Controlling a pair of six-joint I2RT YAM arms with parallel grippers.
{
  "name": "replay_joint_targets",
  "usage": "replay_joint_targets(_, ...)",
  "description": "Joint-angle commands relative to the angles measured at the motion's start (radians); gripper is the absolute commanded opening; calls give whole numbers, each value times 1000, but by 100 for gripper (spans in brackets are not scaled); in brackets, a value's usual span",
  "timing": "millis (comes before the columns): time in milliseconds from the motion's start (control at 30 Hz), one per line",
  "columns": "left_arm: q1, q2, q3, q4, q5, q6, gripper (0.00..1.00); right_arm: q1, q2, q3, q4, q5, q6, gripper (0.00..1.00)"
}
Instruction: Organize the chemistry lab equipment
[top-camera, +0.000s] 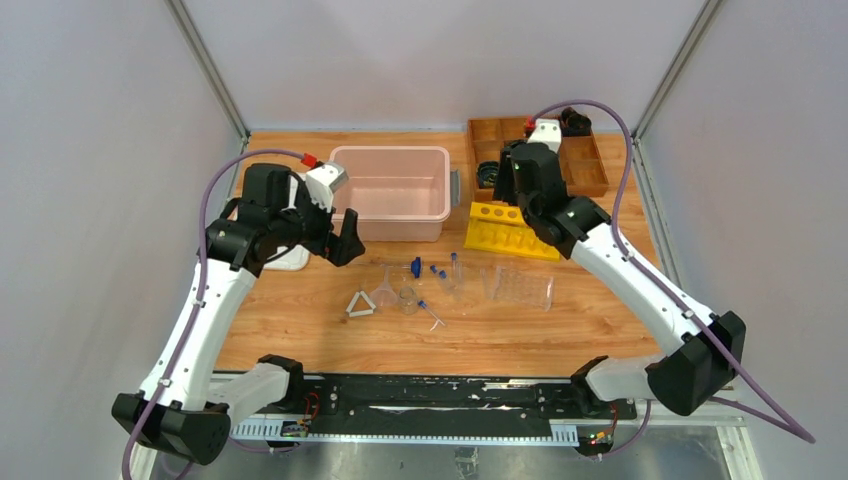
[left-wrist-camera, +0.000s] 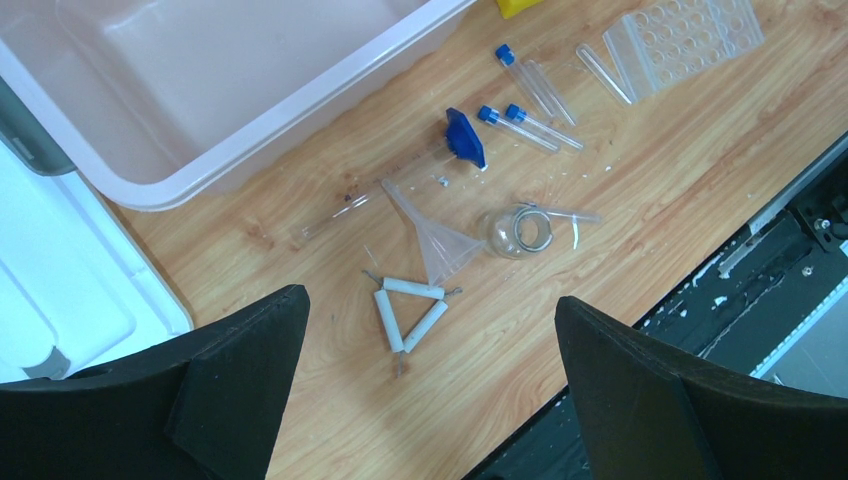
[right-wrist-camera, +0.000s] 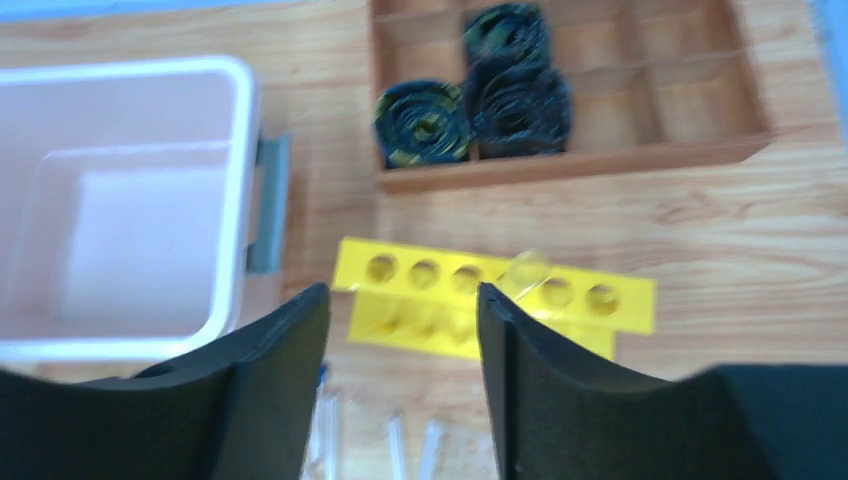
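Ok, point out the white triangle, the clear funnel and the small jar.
white triangle (left-wrist-camera: 427, 325): left wrist view, right-hand side bar
clear funnel (left-wrist-camera: 447, 252): left wrist view, the cone
small jar (left-wrist-camera: 505, 232): left wrist view, clear wall

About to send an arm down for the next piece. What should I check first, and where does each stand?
1. Left gripper open and empty: ok.
2. Right gripper open, nothing between its jaws: ok.
3. Right gripper clear of the yellow rack: ok; it hangs well above the rack.
4. Pieces put away: not ok; funnel, jar, triangle and capped tubes lie loose on the table.
5. Left gripper over the loose pieces: ok; its wrist view looks down on the triangle.
6. Bin has room: ok; it looks empty.
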Motion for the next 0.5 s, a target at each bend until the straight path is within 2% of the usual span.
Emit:
replay_joint_targets(0, -1, -25, 5, 10, 3, 2, 100, 55, -30, -7, -138, -110, 87, 52)
replay_joint_targets(67, -1, -14, 16, -8, 3, 6, 100, 77, -21, -30, -171, -182, 120, 41)
replay_joint_targets(133, -1, 3, 22, -27, 13, 4, 100, 118, 7, -55, -203, -238, 154, 37)
replay_joint_targets(367, -1, 36, 26, -54, 22, 20, 100, 306, 97, -182, -155, -403, 208, 38)
replay_joint_targets(467, -1, 37, 28, -59, 22, 39, 100, 363, 146, -203, -137, -409, 234, 39)
